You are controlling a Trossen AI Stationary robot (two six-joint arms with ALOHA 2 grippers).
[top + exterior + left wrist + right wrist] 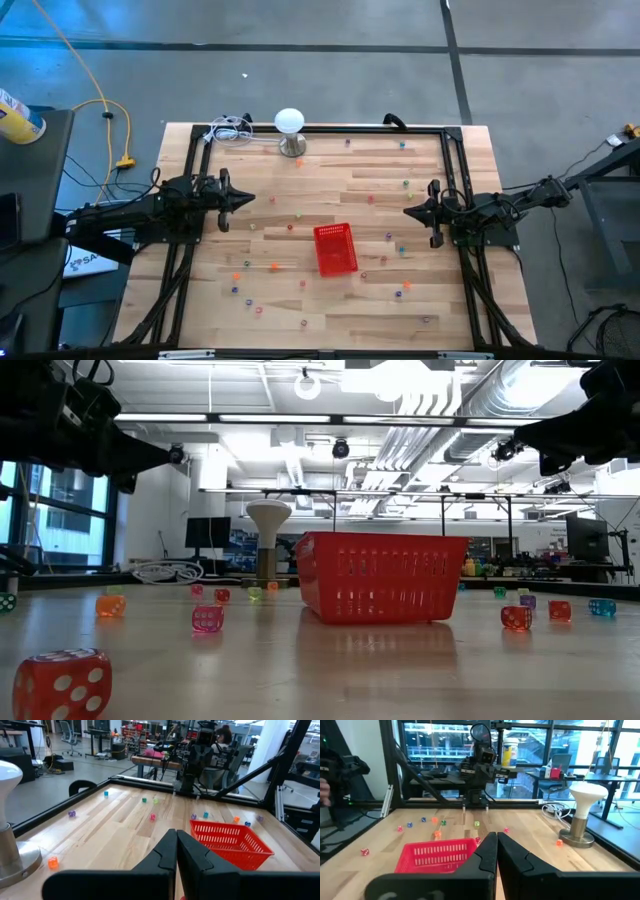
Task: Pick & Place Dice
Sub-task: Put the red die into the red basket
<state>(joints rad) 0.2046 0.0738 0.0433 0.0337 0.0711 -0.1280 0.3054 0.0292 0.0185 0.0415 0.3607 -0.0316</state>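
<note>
The left gripper (pixel 250 199) hangs above the bench's left side with its fingers pressed together and nothing between them. The right gripper (pixel 408 212) mirrors it over the right side, fingers likewise closed and empty, the two tips pointing toward each other across the middle. Between them, a little nearer the front edge, sits the red basket (pixel 335 249) on the wooden bench (pixel 460 300). The dice (pixel 290 227) lie scattered over the boards: several near the front-left corner, some along the front edge, others right of the basket and a few toward the back edge. None can be seen inside the basket. A white dome-topped lamp (pixel 290 128) stands at the back edge, left of centre, with a coiled white cable (pixel 232 129) just beside it.
</note>
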